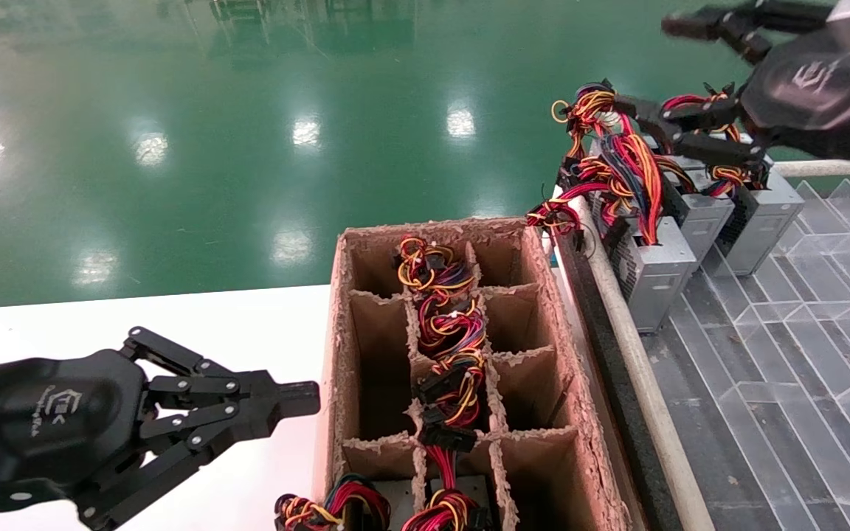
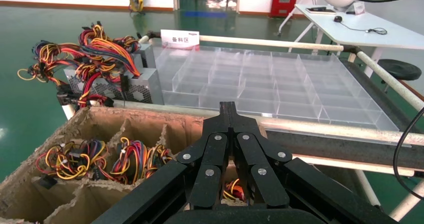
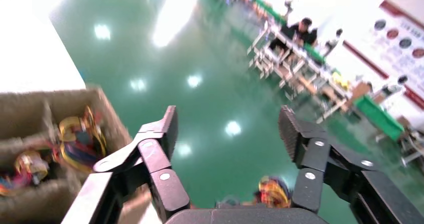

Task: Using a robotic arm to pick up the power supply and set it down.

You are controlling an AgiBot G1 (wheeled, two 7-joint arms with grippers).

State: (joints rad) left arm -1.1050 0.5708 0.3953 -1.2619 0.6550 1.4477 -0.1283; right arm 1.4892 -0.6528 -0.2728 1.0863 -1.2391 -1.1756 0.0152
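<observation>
The right tool — a black linked-finger gripper with a white logo — hangs with its fingers spread wide and nothing between them, one finger low among the wire tops and the other raised well above. It is poised over a row of small grey metal power-supply boxes standing at the far corner of the clear plastic divider tray. The nearest of these, the grey perforated power supply with a long loose bunch of red, yellow and blue wires, stands against the tray's pale rail. Beside the tray sits a brown cardboard box with cell dividers, wire bundles down its middle column. The left tool — a matching black gripper — rests over the white worktop beside the cardboard box, fingers pressed together.
</observation>
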